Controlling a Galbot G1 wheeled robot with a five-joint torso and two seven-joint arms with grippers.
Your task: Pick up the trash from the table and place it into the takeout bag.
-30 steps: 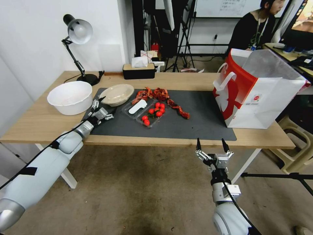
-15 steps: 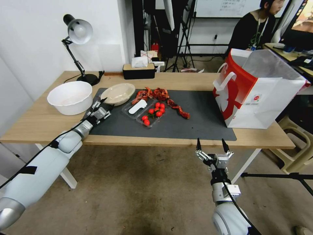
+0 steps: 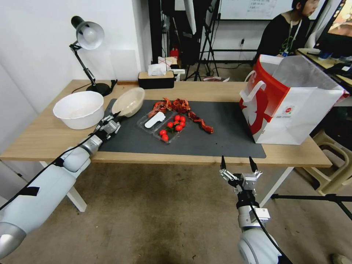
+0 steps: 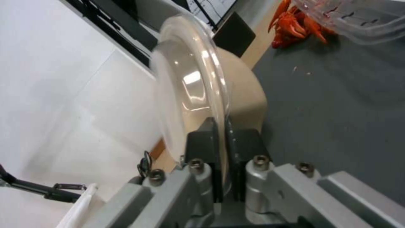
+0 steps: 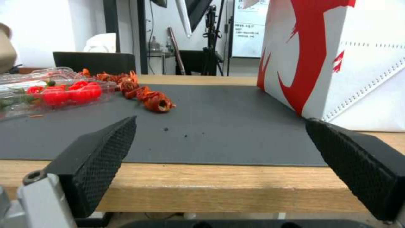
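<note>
A shallow beige round dish (image 3: 129, 101) with a clear lid stands tilted on edge over the left end of the dark grey mat (image 3: 223, 132). My left gripper (image 3: 114, 118) is shut on its near rim. In the left wrist view the rim of the dish (image 4: 246, 95) is pinched between the fingers of the left gripper (image 4: 222, 133). The takeout bag (image 3: 293, 110), white with a red side, stands open at the table's (image 3: 205, 90) right end. My right gripper (image 3: 237, 164) is held open just in front of the table's front edge, facing the takeout bag (image 5: 337, 57).
A big white bowl (image 3: 79, 108) sits just left of the dish. A clear tray of cherry tomatoes (image 3: 167, 126) and red shell scraps (image 3: 181, 106) lie mid-mat. A desk lamp (image 3: 88, 36) and a tissue box (image 3: 156, 79) stand at the back.
The beige dish lay flat on the mat; now my left gripper holds its rim and has tipped it up on edge. The right arm has not moved.
</note>
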